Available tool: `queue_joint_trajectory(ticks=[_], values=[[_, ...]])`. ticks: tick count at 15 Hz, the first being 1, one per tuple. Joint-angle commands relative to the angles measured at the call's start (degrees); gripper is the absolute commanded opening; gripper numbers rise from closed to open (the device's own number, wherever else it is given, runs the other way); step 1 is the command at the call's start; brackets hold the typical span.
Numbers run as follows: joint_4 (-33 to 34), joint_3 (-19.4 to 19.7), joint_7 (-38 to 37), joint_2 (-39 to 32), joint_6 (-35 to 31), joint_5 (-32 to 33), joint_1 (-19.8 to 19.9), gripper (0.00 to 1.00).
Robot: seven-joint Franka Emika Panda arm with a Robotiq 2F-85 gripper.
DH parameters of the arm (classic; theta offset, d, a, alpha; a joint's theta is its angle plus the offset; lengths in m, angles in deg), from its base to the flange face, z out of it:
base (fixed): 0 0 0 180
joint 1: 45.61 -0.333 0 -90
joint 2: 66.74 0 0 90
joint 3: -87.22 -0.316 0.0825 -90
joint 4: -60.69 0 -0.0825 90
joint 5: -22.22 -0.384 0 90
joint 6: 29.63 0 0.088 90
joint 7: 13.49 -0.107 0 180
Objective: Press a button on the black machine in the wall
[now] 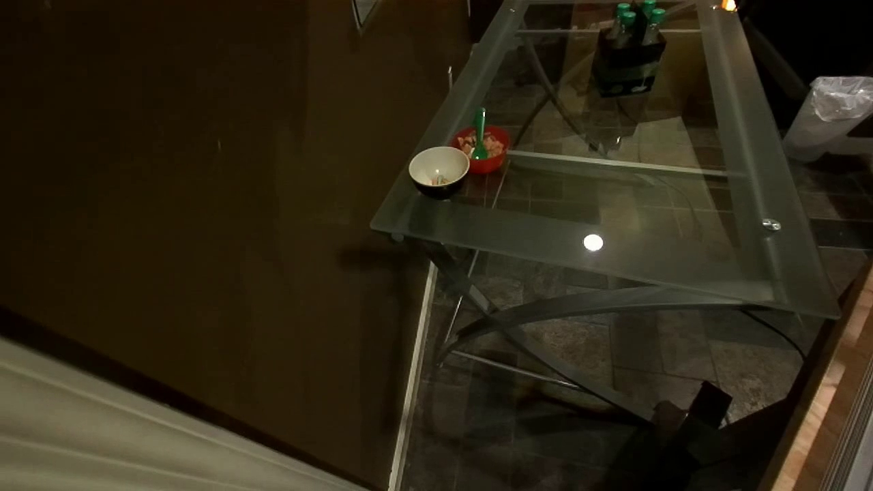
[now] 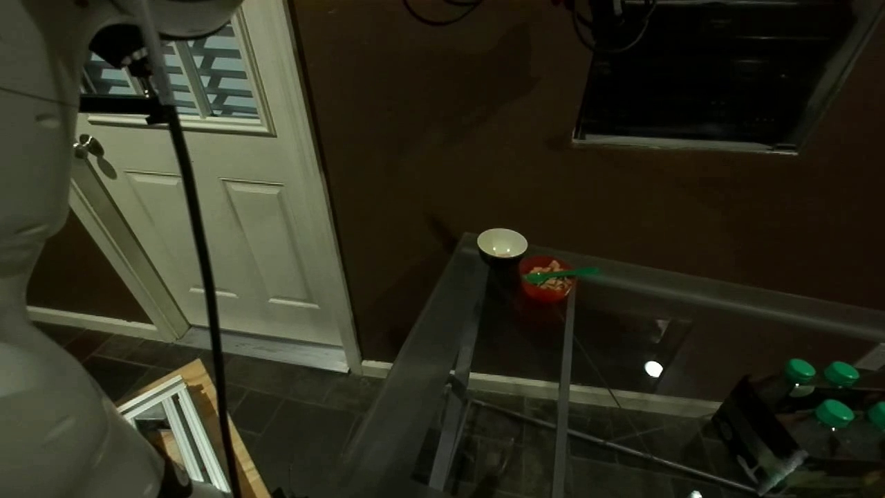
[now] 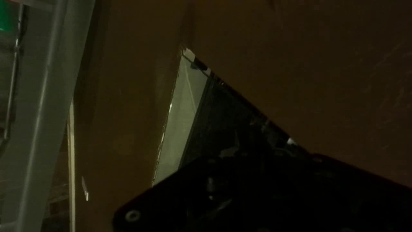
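Item, black machine (image 2: 698, 76): set into a brown wall (image 2: 429, 166), at 2 o'clock in an exterior view. In my wrist view its dark face lies near the dial's centre, a pale strip (image 3: 182, 125) bordering it at 9 o'clock. Button: none legible to me; the front is too dark.

Item, gripper (image 3: 254, 164): a black mass at 5 o'clock in the wrist view, hiding part of the machine. Fingers: lost in shadow; I cannot tell whether they are spread or clenched, and I make out nothing held. Contact with the machine: not determinable.

Item, cable (image 2: 619, 51): looped, 1 o'clock in an exterior view.

Item, robot arm (image 2: 34, 173): pale, 9 o'clock, same frame.

Item, glass table (image 1: 614, 266): bears a white-lined bowl (image 1: 430, 160); just beside it, at 2 o'clock, a red bowl (image 1: 492, 166) with a green spoon (image 1: 480, 126). Outside my job.

Step in hand, as I judge it: lining up before the machine, press not yet made.

Next move: I need to find a button, square the wrist to the panel, confirm the fingers form one blunt tip, then advance straight and slowly, clear of the opening's edge, stopping at first give.
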Motion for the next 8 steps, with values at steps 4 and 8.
queue_joint_trajectory(ticks=[4,8], values=[[-14.0,4.3,-0.2,9.5,-9.7,8.4,-9.9,0.60],[-19.3,-1.6,-7.0,14.5,-15.8,20.0,-7.0,0.88]])
